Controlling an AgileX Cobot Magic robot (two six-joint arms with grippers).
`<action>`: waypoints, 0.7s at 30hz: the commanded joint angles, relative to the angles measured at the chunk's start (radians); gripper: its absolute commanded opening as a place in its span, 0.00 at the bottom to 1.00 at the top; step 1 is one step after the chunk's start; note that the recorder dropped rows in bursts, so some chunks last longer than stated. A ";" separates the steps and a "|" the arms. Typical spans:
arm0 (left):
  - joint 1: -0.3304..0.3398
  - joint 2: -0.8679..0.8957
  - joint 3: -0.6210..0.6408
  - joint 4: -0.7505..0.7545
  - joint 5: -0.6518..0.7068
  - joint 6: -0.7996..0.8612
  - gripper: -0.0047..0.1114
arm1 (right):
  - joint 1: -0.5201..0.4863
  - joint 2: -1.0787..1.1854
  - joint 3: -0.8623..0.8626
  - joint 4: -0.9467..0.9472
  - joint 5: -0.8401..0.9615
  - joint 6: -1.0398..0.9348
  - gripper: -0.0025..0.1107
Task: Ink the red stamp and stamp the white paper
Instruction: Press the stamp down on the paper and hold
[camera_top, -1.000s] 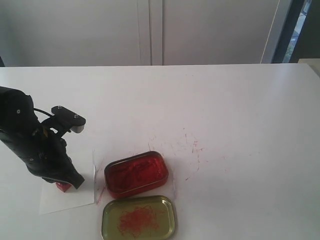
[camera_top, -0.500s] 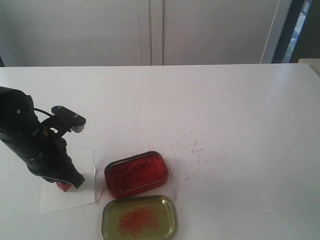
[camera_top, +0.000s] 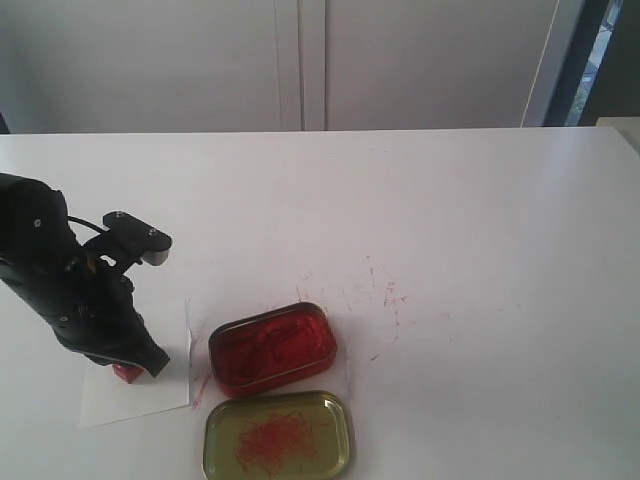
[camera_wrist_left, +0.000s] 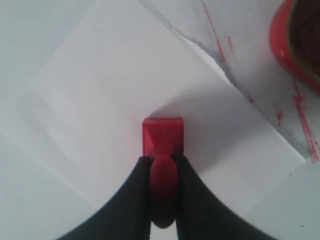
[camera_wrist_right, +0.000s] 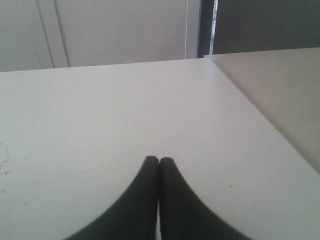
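On white paper (camera_wrist_left: 100, 110) — red stamp (camera_wrist_left: 163, 136) base down, handle clenched in left gripper (camera_wrist_left: 163, 161); right gripper (camera_wrist_right: 159, 161) pinched together, empty.

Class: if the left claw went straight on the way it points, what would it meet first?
The thin white paper sheet: the left claw, shut on the small red blocky stamp, points down at it, stamp base apparently touching.

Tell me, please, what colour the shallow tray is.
The tray is gold, smeared red; exterior view.
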 joint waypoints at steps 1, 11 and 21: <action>0.002 0.104 0.048 0.000 0.018 0.000 0.04 | -0.003 -0.004 0.005 0.000 -0.015 0.003 0.02; 0.002 0.104 0.048 0.000 0.003 0.000 0.04 | -0.003 -0.004 0.005 0.000 -0.015 0.003 0.02; 0.002 0.104 0.048 0.000 0.007 0.000 0.04 | -0.003 -0.004 0.005 0.000 -0.013 0.003 0.02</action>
